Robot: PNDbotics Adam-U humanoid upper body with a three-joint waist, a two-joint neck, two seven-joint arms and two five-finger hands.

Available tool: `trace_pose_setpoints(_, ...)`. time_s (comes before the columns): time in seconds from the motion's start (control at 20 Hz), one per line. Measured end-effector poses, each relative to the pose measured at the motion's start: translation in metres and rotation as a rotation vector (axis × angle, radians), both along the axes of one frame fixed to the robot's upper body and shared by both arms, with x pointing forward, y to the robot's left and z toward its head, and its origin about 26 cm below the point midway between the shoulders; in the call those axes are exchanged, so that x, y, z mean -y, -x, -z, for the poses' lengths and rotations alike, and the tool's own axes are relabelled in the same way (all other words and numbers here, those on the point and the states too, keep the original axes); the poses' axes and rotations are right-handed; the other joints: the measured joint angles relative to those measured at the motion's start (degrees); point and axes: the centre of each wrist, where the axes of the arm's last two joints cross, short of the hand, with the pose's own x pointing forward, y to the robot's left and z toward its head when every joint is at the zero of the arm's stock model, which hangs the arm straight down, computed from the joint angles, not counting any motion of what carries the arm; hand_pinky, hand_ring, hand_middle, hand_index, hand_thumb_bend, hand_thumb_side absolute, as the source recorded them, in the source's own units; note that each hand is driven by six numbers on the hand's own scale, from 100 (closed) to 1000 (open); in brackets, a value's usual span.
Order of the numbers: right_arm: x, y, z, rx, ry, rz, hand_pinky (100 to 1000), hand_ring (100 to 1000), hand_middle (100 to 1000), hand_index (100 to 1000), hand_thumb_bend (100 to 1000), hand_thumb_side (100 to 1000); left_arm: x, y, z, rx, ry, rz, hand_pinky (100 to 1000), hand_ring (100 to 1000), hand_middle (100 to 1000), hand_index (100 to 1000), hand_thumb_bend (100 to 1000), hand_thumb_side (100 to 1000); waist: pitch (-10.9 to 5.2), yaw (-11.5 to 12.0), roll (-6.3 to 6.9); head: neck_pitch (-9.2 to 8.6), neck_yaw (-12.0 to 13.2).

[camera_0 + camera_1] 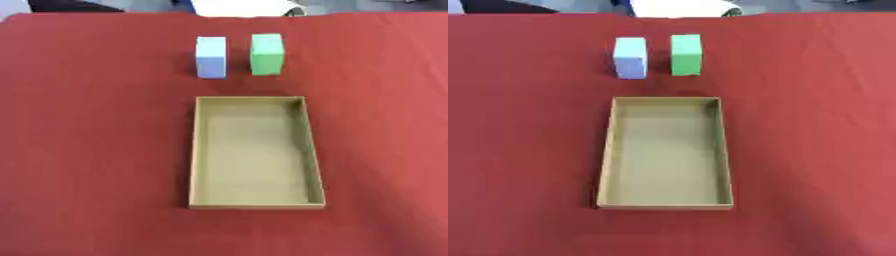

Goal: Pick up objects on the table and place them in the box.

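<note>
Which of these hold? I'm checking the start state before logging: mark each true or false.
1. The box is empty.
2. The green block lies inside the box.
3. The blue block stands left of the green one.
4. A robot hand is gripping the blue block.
1. True: the box holds nothing.
2. False: the green block stands on the red cloth beyond the box.
3. True: the blue block is on its left, apart.
4. False: no hand is in view.

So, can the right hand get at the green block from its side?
Probably yes. The green block stands apart from the blue block, its right side free, beyond the empty box. No hand shows in view, though.
</note>
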Motion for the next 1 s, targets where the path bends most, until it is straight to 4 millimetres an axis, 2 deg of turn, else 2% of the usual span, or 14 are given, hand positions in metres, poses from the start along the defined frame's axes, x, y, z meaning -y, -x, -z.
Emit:
trace_pose_setpoints(0.4, 0.003, -0.006, -0.013, 0.006, 0.075, 0.023, 746, 704, 580, 856, 100, 1000, 0.0, 0.0, 0.0, -0.001, 0.002, -0.002, 735, 692, 569, 784, 227, 669, 0.0, 0.06, -0.21, 0.0, 0.03)
trace_pose_setpoints(0.75, 0.02, -0.032, -0.049, 0.01, 0.275, 0.123, 767, 728, 603, 868, 100, 1000, 0.0, 0.0, 0.0, -0.003, 0.001, -0.002, 735, 691, 569, 784, 222, 672, 0.0, 0.46, -0.45, 0.03, -0.14)
trace_pose_setpoints(1.0, 0.034, -0.052, -0.067, -0.03, 0.438, 0.181, 789, 754, 640, 881, 100, 1000, 0.0, 0.0, 0.0, -0.005, -0.001, -0.001, 735, 690, 568, 784, 222, 672, 0.0, 0.86, -0.85, 0.04, -0.47)
